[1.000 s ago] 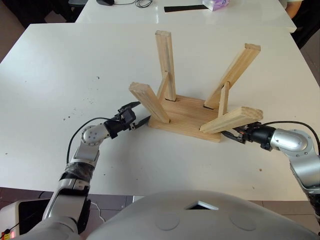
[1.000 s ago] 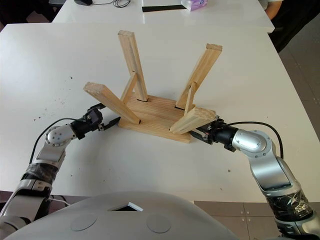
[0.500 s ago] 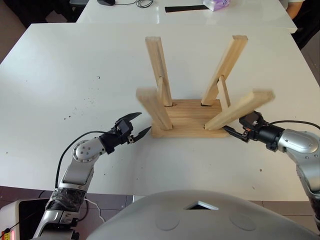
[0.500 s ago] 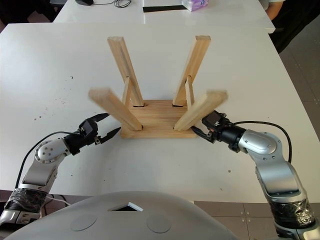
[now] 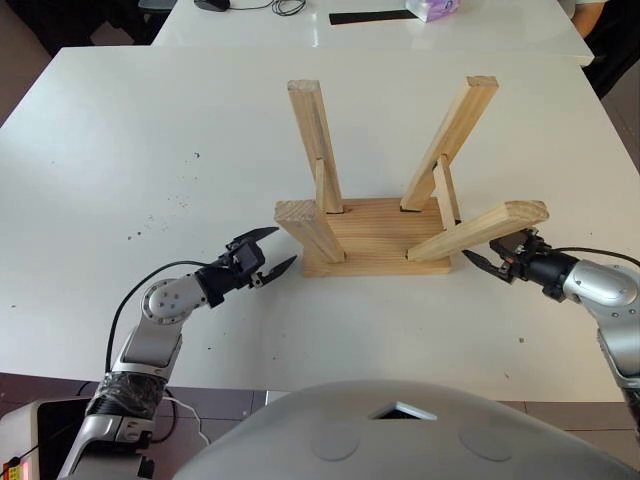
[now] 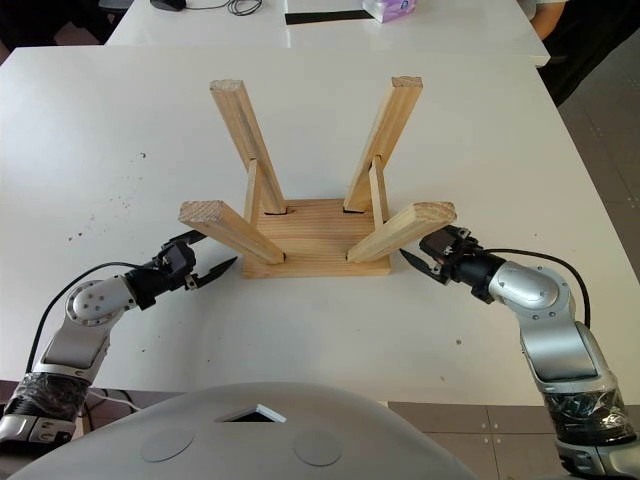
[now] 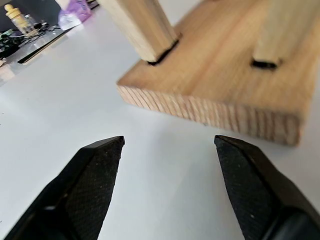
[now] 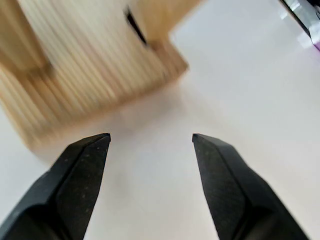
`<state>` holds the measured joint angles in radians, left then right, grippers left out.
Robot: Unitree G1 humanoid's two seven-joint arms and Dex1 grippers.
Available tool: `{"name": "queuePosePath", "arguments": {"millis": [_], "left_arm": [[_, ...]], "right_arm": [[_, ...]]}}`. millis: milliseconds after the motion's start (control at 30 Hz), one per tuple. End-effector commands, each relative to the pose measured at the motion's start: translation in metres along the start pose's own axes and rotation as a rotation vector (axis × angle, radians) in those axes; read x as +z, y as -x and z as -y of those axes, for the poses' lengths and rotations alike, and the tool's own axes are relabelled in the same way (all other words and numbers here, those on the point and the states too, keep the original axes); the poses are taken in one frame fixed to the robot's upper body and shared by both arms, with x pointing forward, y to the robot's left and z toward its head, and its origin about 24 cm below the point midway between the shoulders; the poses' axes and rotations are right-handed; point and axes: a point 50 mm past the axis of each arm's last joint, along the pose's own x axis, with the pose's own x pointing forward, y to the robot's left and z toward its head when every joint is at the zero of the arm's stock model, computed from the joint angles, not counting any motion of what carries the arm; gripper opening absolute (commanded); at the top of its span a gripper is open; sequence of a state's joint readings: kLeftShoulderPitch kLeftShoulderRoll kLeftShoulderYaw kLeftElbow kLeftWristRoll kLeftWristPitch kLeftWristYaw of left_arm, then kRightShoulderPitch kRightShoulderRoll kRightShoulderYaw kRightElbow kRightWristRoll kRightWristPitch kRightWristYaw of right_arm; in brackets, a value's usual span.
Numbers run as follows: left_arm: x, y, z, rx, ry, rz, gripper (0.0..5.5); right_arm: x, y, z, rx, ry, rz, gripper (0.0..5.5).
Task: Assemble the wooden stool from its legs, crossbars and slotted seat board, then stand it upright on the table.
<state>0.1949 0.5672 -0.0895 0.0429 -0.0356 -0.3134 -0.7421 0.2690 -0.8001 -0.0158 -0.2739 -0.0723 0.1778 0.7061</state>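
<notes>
Head view: the stool (image 5: 375, 235) is seen upside down in the middle of the surface (image 5: 150, 120). Its seat board (image 5: 380, 250) lies flat, with its long side running from 9 to 3 o'clock. The four legs (image 5: 315, 140) point up and lean outward. The left pincer (image 5: 287, 245) is held with its fingers apart, just beside the board's left end, so the board lies at 3 o'clock from it. The right pincer (image 5: 483, 254) is also held apart, just beside the right end, under a leaning leg, so the board lies at 9 o'clock from it. Both arms are about as near. It is judged that the board must be gripped at both ends and the stool turned over.

Left wrist view: the black fingers (image 7: 95, 175) are seen spread, with nothing between them. The board's corner is straight ahead, not touched.

Right wrist view: the fingers (image 8: 80, 175) are spread too. The board's end is just ahead, apart from them.
</notes>
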Motion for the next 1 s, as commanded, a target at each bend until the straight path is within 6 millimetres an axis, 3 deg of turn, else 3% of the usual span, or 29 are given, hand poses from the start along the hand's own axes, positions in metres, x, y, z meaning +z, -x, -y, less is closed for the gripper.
{"name": "queuePosePath", "arguments": {"millis": [33,200,300,667,1000], "left_arm": [[-0.007,0.000,0.011,-0.030,-0.024,-0.044,3.37],[-0.007,-0.006,0.031,-0.082,-0.013,-0.028,3.37],[0.005,-0.009,0.032,-0.086,0.065,0.027,3.37],[0.065,-0.002,0.001,0.060,0.350,0.170,3.37],[0.085,0.005,-0.006,0.007,0.370,0.177,3.37]], "right_arm": [[0.002,-0.005,-0.010,0.032,0.054,0.012,3.05],[0.030,-0.024,-0.037,0.129,0.049,0.137,3.05],[0.049,-0.016,-0.049,0.185,-0.003,0.222,3.05],[0.076,0.020,-0.012,0.127,-0.056,0.292,3.05],[0.082,0.025,-0.019,0.159,-0.040,0.296,3.05]]}}
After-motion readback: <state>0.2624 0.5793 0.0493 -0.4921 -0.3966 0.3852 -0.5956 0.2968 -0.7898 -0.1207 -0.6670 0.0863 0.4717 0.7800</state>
